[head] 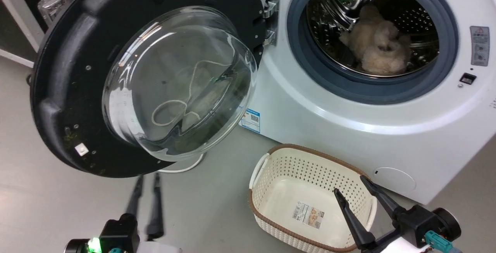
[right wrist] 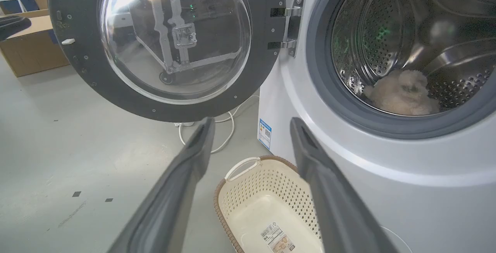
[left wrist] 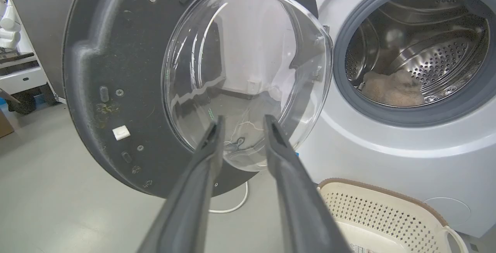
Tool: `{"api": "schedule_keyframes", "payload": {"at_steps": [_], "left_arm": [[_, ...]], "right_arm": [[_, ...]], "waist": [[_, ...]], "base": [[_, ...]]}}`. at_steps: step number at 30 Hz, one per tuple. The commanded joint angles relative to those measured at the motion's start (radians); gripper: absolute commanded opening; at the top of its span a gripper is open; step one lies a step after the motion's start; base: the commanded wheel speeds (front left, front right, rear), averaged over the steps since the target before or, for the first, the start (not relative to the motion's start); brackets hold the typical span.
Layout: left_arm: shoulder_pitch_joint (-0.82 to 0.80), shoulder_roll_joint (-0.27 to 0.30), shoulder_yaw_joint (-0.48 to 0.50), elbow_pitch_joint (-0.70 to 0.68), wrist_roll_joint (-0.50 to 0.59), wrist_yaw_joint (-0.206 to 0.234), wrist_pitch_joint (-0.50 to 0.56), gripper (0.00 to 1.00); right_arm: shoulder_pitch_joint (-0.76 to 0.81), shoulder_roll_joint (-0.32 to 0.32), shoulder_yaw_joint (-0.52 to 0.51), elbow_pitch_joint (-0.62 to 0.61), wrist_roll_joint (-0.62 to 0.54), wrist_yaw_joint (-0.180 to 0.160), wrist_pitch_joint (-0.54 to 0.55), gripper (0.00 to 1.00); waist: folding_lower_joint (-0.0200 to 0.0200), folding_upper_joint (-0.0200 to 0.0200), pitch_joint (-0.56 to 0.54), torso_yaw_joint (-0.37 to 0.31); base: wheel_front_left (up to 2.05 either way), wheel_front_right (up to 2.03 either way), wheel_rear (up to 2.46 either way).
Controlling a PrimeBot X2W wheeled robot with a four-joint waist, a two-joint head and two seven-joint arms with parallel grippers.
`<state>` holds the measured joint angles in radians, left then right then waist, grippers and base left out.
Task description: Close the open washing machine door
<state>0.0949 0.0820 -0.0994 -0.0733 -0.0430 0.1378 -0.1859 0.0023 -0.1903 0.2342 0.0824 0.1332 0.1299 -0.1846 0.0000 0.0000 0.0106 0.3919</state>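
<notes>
You are looking at a task barely begun: the washing machine door point(head: 143, 82) stands swung wide on its hinge, ahead of and above your left gripper point(head: 148, 177), whose two fingers are slightly parted and hold nothing; their tips point at the lower edge of the door's glass bowl, and whether they touch it cannot be told; your right gripper point(head: 350, 185), fingers spread and empty, hangs over a cream basket point(head: 271, 156), with the door up and to its left and the drum mouth of the washing machine point(head: 310, 121) ahead to its right; a pale fluffy item point(head: 376, 47) lies in the drum; by my judgement the whole closing swing and the latching are left to do.
</notes>
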Motion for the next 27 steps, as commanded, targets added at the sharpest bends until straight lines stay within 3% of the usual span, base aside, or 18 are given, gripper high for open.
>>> {"api": "schedule_keyframes", "payload": {"at_steps": [1,8,13,14,17,22,27], "left_arm": [[0.013,-0.001,0.001,-0.009,-0.008,0.001,-0.011,0.00],[-0.025,-0.017,0.091,-0.137,-0.069,0.017,-0.029,0.00],[-0.103,-0.021,0.228,-0.186,-0.187,-0.028,-0.040,0.00],[-0.189,0.000,0.372,-0.178,-0.310,-0.063,-0.048,0.00],[-0.273,0.051,0.482,-0.113,-0.444,-0.077,-0.026,0.00],[-0.418,0.162,0.624,0.041,-0.654,-0.064,0.111,0.00],[-0.530,0.265,0.708,0.247,-0.821,-0.032,0.289,0.00]], "right_arm": [[0.005,-0.008,0.005,0.003,0.009,0.001,-0.012,1.00],[0.036,-0.014,-0.003,-0.001,0.013,0.001,-0.031,1.00],[0.063,-0.020,-0.025,-0.016,0.007,0.001,-0.041,1.00],[0.060,-0.047,-0.018,-0.029,0.010,0.001,-0.050,1.00],[0.052,-0.068,-0.017,-0.034,0.020,0.001,-0.056,1.00],[0.046,-0.094,-0.013,-0.035,0.038,0.001,-0.066,1.00],[0.031,-0.122,0.005,-0.032,0.056,0.001,-0.077,1.00]], "waist": [[0.0000,0.0000,0.000,0.008],[0.0000,0.0000,0.009,0.042],[0.0000,0.0000,0.033,0.046],[0.0000,0.0000,0.075,0.014],[0.0000,0.0000,0.103,-0.011],[0.0000,0.0000,0.140,-0.042],[0.0000,0.0000,0.165,-0.066]], "base": [[0.00,0.00,0.00],[0.00,0.00,0.00],[0.00,0.00,0.00],[0.00,0.00,0.00],[0.00,0.00,0.00],[0.00,0.00,0.00],[0.00,0.00,0.00]]}}
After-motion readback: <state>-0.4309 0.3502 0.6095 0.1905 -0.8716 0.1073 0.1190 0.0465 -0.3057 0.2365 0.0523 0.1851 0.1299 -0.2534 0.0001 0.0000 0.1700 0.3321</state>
